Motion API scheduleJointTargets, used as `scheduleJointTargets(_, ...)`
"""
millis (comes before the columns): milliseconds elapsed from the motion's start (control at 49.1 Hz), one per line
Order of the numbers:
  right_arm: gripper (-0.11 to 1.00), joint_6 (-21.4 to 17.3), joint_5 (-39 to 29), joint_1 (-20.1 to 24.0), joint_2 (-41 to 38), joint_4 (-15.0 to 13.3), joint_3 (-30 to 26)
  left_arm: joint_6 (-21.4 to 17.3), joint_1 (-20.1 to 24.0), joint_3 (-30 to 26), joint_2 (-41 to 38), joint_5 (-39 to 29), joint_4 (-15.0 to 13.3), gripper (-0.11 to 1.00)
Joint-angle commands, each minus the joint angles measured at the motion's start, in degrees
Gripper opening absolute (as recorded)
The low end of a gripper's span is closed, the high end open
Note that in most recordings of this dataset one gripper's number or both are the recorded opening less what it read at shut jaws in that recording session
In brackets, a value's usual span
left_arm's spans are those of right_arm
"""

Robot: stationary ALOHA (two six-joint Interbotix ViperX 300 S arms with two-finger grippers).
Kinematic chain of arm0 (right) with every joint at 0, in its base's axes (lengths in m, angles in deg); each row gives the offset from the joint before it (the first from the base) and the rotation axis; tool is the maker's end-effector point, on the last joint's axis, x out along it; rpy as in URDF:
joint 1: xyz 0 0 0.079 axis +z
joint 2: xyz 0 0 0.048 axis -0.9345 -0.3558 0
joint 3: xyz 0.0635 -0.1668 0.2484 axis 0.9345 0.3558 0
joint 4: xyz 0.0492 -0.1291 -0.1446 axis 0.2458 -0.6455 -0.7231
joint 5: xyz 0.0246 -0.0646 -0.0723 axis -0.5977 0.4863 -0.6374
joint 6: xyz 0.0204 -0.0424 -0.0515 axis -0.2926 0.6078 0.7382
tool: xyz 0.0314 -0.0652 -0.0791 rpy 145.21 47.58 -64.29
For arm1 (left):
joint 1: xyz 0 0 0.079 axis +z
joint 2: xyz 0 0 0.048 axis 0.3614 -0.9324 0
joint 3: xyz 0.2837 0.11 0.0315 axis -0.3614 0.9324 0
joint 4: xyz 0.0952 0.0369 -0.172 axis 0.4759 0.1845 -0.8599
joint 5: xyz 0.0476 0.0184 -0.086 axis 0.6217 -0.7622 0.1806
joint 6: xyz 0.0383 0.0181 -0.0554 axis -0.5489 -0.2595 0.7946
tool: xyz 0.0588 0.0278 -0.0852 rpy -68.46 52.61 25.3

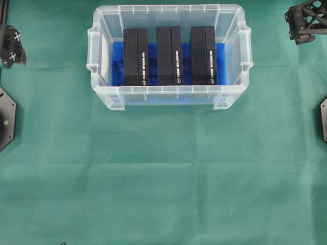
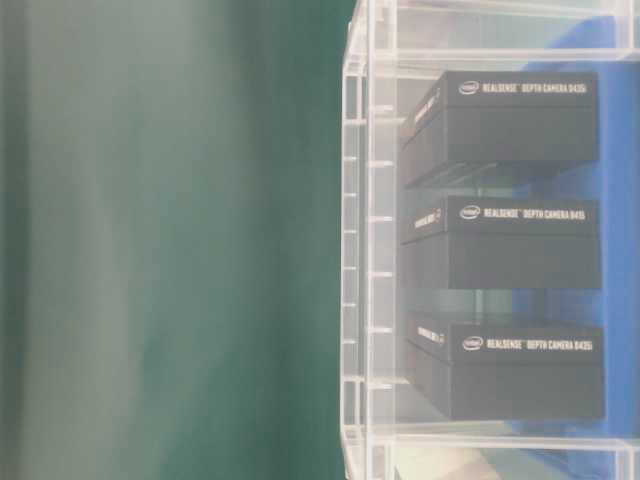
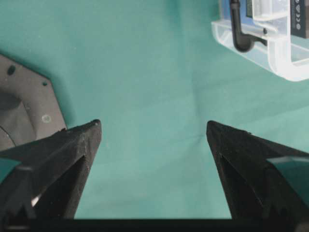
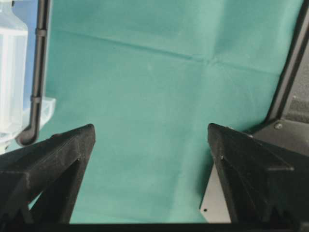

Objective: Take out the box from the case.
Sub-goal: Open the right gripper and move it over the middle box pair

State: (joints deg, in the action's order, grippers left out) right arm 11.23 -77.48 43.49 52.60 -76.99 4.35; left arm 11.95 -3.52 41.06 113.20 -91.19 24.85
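The case (image 1: pixel 163 8) is a clear plastic bin at the top middle of the green cloth, with a blue sheet (image 1: pixel 116 64) on its floor. Three black boxes stand side by side inside it: a left box (image 1: pixel 135 56), a middle box (image 1: pixel 169 55) and a right box (image 1: pixel 203 55). White lettering shows on them in the table-level view (image 2: pixel 520 115). My left gripper (image 3: pixel 153 124) is open over bare cloth, far left of the case corner (image 3: pixel 285 58). My right gripper (image 4: pixel 151 126) is open too, right of the case wall (image 4: pixel 9 72). Nothing is between either pair of fingers.
The left arm (image 1: pixel 11 46) sits at the left edge and the right arm (image 1: pixel 306 20) at the top right corner. Grey base plates (image 1: pixel 5 120) (image 1: pixel 323 117) flank the cloth. A black bar (image 4: pixel 37 72) runs along the side of the case in the right wrist view.
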Motion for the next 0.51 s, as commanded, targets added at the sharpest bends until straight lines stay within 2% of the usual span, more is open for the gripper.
scheduleJointTargets(0,0.94,-0.5,-0.1,-0.1,0.5,-0.4,-0.7,0.2,0.4,-1.1,0.1,0.3,0.3,0.93)
scheduleJointTargets(488,0.94,-0.9,-0.2,-0.2,0.5,-0.5,-0.7,0.4,0.6,-1.1,0.0,0.3,0.3,0.93)
